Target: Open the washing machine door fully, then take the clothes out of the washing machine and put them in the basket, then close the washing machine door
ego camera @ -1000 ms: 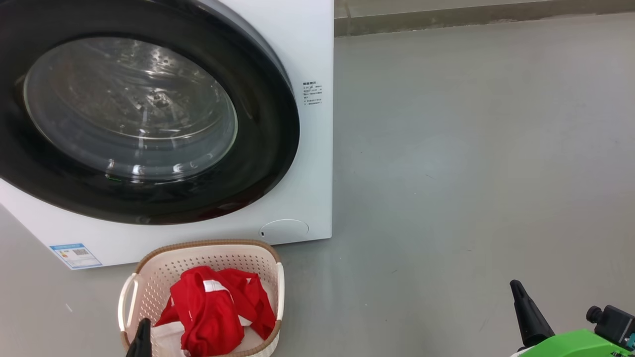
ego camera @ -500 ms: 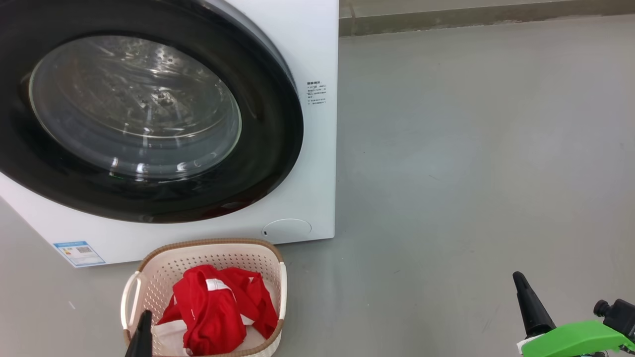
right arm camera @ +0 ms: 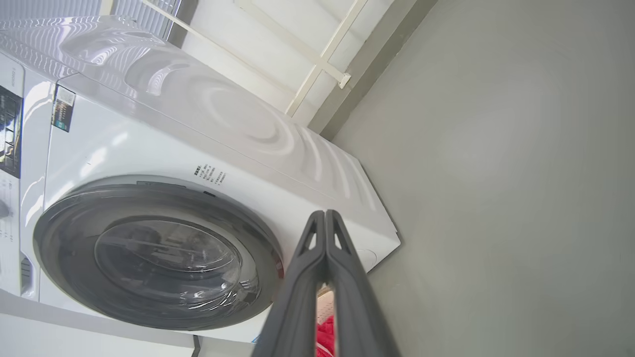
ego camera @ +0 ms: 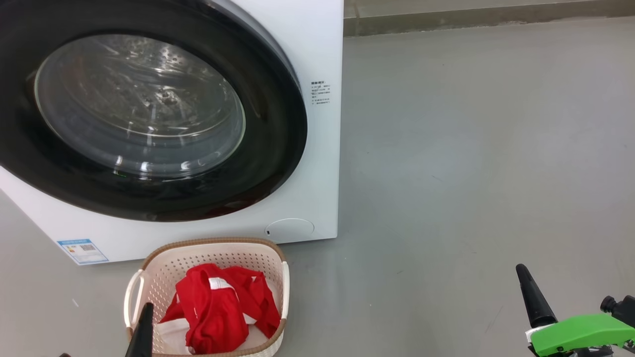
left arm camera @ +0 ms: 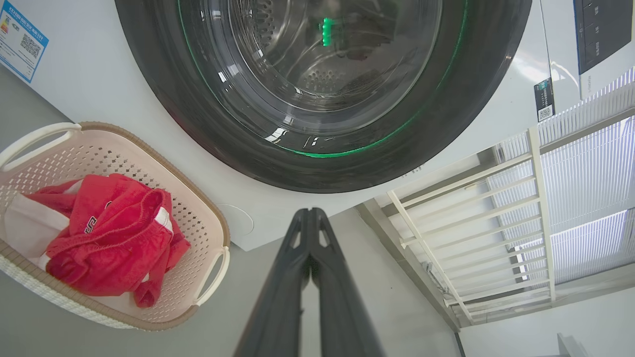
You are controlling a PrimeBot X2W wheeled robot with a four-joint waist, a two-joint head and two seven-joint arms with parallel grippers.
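The washing machine door (ego camera: 144, 104) sits shut, its black rim flat against the white front of the washing machine (ego camera: 317, 49). The basket (ego camera: 218, 258) stands on the floor (ego camera: 471, 148) just before the machine's bottom edge, below the door's lower right. The clothes (ego camera: 218, 312) lie heaped inside it, below its brown rim. The left tool (left arm camera: 310, 212) has its fingers pressed together on nothing, and in the head view its tip is at the basket's near left corner. The right tool (right arm camera: 325, 213) is also closed and empty, well apart to the right. Bare floor runs wide from the machine's right edge to the wall base.
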